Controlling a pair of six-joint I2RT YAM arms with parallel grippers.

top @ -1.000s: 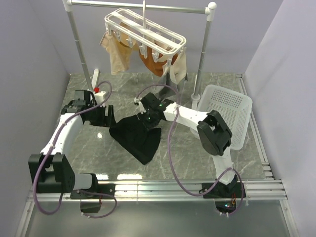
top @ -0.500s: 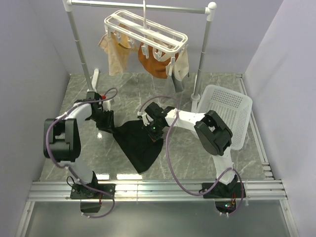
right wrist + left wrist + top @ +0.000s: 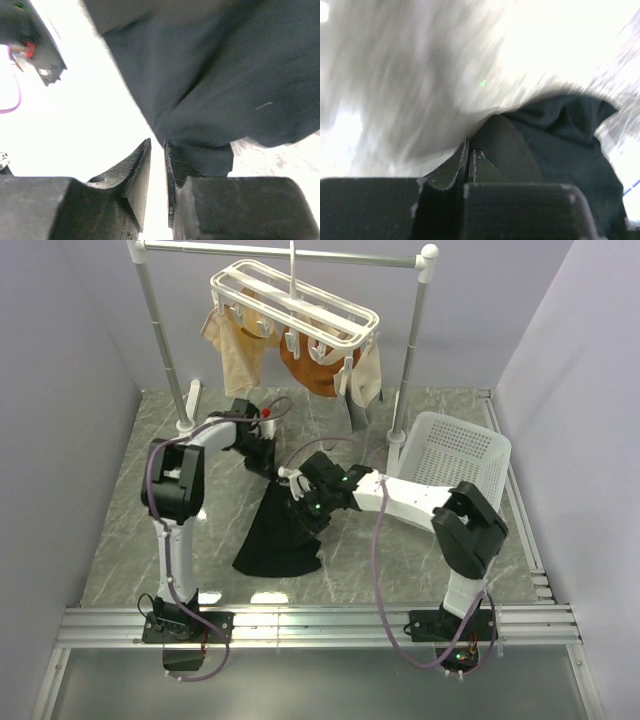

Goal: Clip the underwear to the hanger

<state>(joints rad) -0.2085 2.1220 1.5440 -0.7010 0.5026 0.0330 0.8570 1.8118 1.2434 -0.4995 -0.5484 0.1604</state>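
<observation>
The right hand (image 3: 157,142) has its fingers almost together at the edge of the underwear (image 3: 272,540); whether it pinches the cloth I cannot tell. Just beyond it, the left hand (image 3: 262,458) is clenched on the top corner, and the black fabric fans out nearward from there. Well beyond both hands hangs the hanger (image 3: 300,300).

The left wrist view is blurred: beyond the underwear (image 3: 570,140), cut off at its bottom edge, nothing reads. In the right wrist view the cloth overruns the top and right edges. Whether the right hand (image 3: 157,142) pinches it cannot be told.
</observation>
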